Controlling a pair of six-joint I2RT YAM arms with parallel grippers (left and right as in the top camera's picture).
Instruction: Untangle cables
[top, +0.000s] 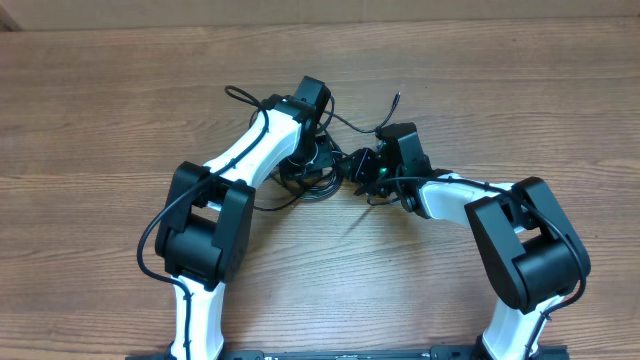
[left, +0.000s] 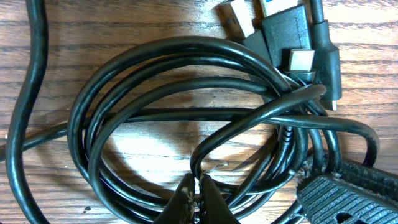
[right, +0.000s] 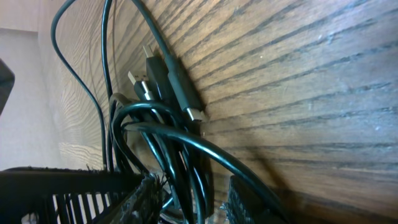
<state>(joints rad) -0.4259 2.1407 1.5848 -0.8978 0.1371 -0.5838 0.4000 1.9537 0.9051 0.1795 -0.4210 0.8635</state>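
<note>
The cables (top: 312, 178) are a knotted black bundle at mid-table, between the two arms. In the left wrist view the cables (left: 186, 114) coil in overlapping loops, with several plug ends (left: 303, 62) at the upper right. My left gripper (left: 199, 186) (top: 312, 160) is shut, and one looped strand runs down between its tips. My right gripper (right: 199, 199) (top: 362, 168) stands open, its fingers on either side of several strands of the cables (right: 198, 147) without pressing them. A plug (right: 196, 114) lies on the wood just beyond.
The ribbed pad of a right finger (left: 348, 190) shows at the bundle's right edge, close to my left gripper. Loose cable tails reach out to the back left (top: 240, 96) and back right (top: 395, 100). The bare wooden table (top: 100, 120) lies all around.
</note>
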